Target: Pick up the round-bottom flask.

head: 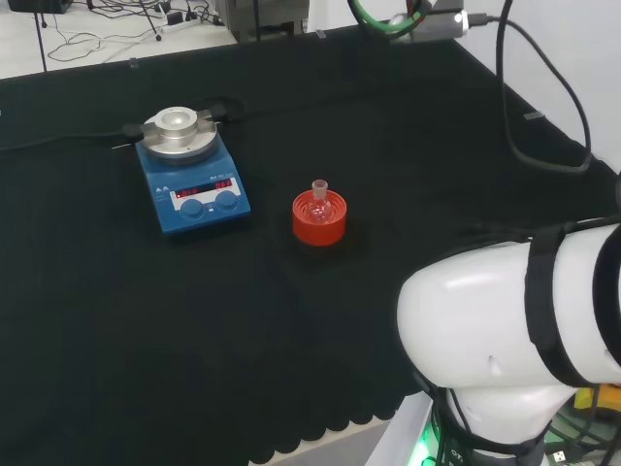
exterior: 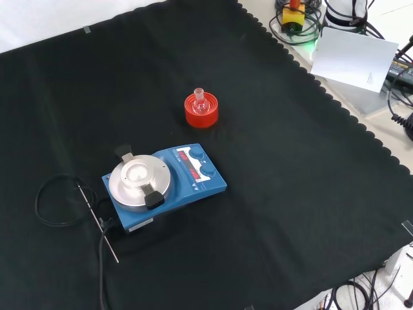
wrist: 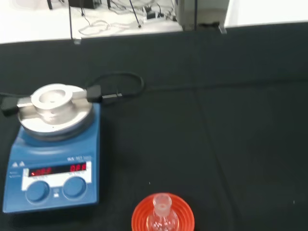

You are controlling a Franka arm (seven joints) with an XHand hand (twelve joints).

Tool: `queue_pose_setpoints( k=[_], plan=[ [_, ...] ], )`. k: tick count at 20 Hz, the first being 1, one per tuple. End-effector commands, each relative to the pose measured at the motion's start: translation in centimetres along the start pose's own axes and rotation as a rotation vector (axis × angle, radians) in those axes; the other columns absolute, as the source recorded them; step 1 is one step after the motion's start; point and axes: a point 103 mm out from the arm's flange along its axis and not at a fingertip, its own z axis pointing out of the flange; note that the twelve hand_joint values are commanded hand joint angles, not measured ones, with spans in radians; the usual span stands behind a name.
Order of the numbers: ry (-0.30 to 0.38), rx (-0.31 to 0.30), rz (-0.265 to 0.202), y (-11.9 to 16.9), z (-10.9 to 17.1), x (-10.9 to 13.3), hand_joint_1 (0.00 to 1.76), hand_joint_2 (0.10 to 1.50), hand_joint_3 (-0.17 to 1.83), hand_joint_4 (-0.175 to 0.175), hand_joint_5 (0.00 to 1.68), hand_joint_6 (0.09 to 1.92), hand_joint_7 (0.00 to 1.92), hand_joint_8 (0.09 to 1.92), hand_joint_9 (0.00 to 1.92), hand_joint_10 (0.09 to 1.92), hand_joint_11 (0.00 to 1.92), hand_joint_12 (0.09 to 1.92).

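Clear round-bottom flask [head: 318, 200] upright on red ribbed stand [head: 319, 219], blue stirrer plate [head: 191, 181] nearby, hand open above the table

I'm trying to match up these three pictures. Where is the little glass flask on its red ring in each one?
Head view: round-bottom flask at centre, on the red stand, right of the blue stirrer plate.
Front view: flask above centre, beyond the plate.
Wrist view: flask at the bottom edge, beside the plate.
Shared landmark: the blue stirrer plate.
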Motion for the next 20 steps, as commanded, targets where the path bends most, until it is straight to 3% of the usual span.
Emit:
queue_pose_setpoints(
  k=[1,7,16,20],
  plan=[
    [0.034,0.06,0.03,2.8,5.7,-1.1,0.13,1.3,0.28,-0.042,0.28,0.42,0.02,0.58,0.17,0.7,0.0,1.4],
    [0.08,0.047,0.0,5.9,10.5,-2.6,0.28,1.23,0.24,-0.055,0.33,0.37,0.07,0.61,0.23,0.71,0.03,1.41],
    [0.173,0.094,0.011,9.1,18.2,-4.2,0.6,1.02,0.22,-0.078,0.48,0.35,0.2,0.68,0.39,0.73,0.14,1.4],
    [0.194,0.136,0.01,9.7,21.7,-3.7,0.72,0.87,0.34,-0.079,0.52,0.41,0.24,0.69,0.44,0.71,0.18,1.39]
  ],
)
